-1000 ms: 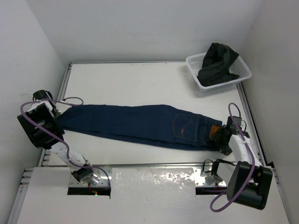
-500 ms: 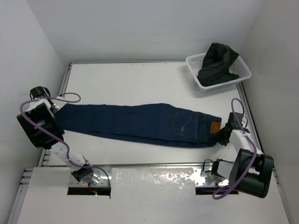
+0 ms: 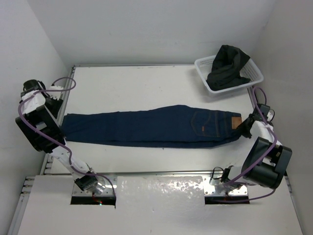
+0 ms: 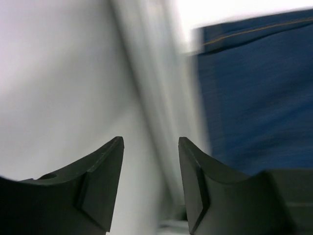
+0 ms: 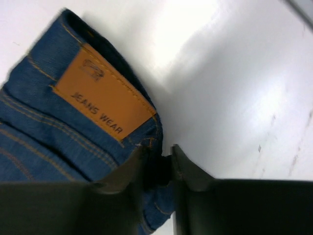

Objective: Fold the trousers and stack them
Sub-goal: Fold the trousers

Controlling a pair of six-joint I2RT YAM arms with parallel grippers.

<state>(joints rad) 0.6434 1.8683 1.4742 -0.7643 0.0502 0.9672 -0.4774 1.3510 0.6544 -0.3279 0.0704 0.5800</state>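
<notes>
The trousers [image 3: 146, 128], dark navy jeans, lie stretched flat across the table from left to right. Their waistband with a tan patch [image 3: 236, 122] is at the right end. My right gripper [image 3: 244, 129] is shut on the waistband edge, and in the right wrist view its fingers [image 5: 157, 149] pinch the denim just below the patch [image 5: 102, 98]. My left gripper [image 3: 55, 106] hovers at the table's left edge just beyond the leg ends. In the left wrist view it [image 4: 150, 142] stands open and holds nothing, with the trousers' hem [image 4: 254, 88] to its right.
A white basket [image 3: 203, 64] at the back right holds a dark crumpled garment [image 3: 226, 66]. The table's metal rail [image 3: 66, 93] runs close by my left gripper, and the right wall is near my right arm.
My right gripper has shut on the waistband and drawn the trousers rightward and farther back, straightening them. My left gripper has opened, let go of the leg ends and moved back.
</notes>
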